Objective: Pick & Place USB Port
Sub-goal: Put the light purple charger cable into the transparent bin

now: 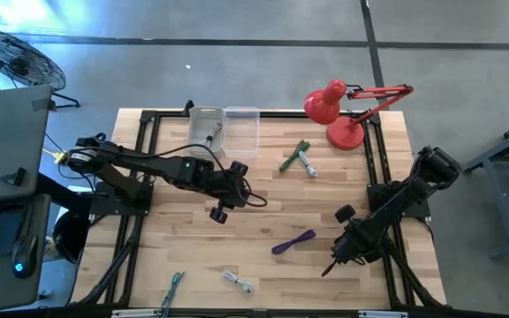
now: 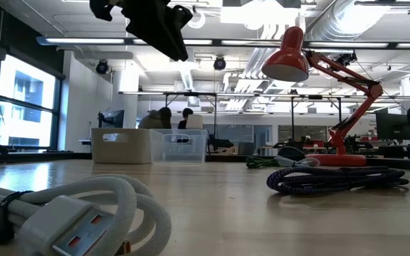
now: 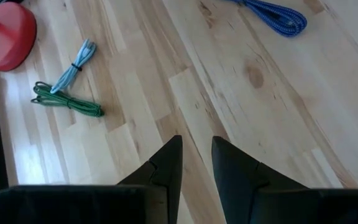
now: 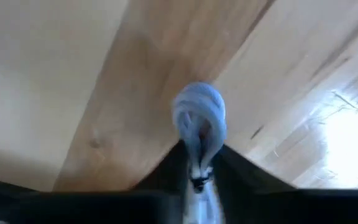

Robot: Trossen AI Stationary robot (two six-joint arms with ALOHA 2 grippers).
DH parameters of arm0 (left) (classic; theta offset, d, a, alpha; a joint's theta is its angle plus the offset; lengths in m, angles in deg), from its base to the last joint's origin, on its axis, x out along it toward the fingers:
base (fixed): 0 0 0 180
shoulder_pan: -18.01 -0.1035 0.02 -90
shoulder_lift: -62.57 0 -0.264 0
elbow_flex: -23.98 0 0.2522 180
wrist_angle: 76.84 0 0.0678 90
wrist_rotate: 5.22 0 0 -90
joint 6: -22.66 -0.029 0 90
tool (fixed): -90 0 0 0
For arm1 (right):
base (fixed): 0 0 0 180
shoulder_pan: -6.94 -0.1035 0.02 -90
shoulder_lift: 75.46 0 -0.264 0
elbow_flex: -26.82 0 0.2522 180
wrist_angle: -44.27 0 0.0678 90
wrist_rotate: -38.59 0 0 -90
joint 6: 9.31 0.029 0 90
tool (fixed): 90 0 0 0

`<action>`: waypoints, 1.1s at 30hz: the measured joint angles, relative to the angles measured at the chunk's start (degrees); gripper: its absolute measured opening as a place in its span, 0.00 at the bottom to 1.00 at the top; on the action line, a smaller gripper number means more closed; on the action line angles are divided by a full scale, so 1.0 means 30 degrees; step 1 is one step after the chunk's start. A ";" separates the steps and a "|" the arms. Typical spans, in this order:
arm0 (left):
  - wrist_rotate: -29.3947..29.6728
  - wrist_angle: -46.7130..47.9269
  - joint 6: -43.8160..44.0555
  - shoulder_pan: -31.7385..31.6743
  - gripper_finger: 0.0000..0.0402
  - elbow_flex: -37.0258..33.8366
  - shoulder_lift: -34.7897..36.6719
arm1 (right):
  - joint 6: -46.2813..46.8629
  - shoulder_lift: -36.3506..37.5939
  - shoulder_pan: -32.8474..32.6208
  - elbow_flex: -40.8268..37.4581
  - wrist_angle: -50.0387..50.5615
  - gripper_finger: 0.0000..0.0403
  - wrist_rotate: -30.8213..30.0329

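Several bundled USB cables lie on the wooden table: a purple one (image 1: 292, 241) (image 2: 333, 178), a white one (image 1: 237, 283) (image 2: 70, 213) near the near edge, a green one (image 1: 293, 156) (image 3: 67, 101) with a light blue one (image 3: 74, 67) beside it, and a teal one (image 1: 173, 288). My left gripper (image 1: 219, 212) (image 3: 196, 146) (image 2: 162, 32) hangs above the table's middle, slightly open and empty. My right gripper (image 1: 330, 265) (image 4: 199, 152) is low over the near right part of the table, shut on a pale coiled cable (image 4: 197, 112). My right gripper pinches the pale cable bundle between its two fingers (image 4: 169, 165). The looped end (image 4: 197, 102) sticks out past the fingertips. The rest of the bundle is hidden behind the fingers. Whether the bundle touches the table, I cannot tell.
A greyish-beige bin and a clear bin (image 1: 224, 124) (image 2: 151, 146) stand at the far edge, one with a cable in it. A red desk lamp (image 1: 338, 110) (image 2: 312, 71) stands at the far right corner. Black frame rails (image 1: 144, 168) run along both sides. The purple cable lies between the grippers.
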 joint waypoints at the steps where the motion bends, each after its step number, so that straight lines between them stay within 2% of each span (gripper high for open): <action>1: 0.0002 -0.0003 -0.0004 0.0000 0.21 -0.0021 -0.0001 | 0.0099 0.0000 0.0128 0.0007 0.0007 0.06 0.0000; 7: 0.0702 0.0060 -0.0456 0.0000 0.21 -0.0056 -0.0007 | 0.1712 -0.0091 0.0384 0.0647 0.0524 0.04 -0.1492; 13: 0.1539 0.0209 -0.2067 0.0000 0.21 -0.0056 -0.0007 | 0.2321 -0.0124 0.0645 0.3608 0.3191 0.04 -0.5977; 17: 0.3664 0.1262 -0.2260 -0.0007 0.21 -0.0056 0.0015 | 0.2674 -0.0117 0.1284 0.6685 0.4523 0.04 -0.9840; 20: 0.5174 0.2344 -0.1950 -0.0015 0.21 -0.0080 0.0289 | 0.1809 -0.0094 0.1857 0.9014 0.4715 0.04 -1.2706; 24: 0.5500 0.3738 -0.1740 -0.0015 0.21 -0.0092 0.0971 | -0.0114 -0.0080 0.2876 1.1590 0.4569 0.04 -1.5431; 28: 0.6260 0.4981 -0.1125 -0.0007 0.21 -0.0078 0.2317 | -0.2096 0.0267 0.4303 1.3131 0.3434 0.04 -1.6186; 33: 0.6103 0.5834 -0.0809 -0.0007 0.21 -0.0078 0.5014 | -0.4840 0.0960 0.6372 1.3286 0.0103 0.04 -1.4776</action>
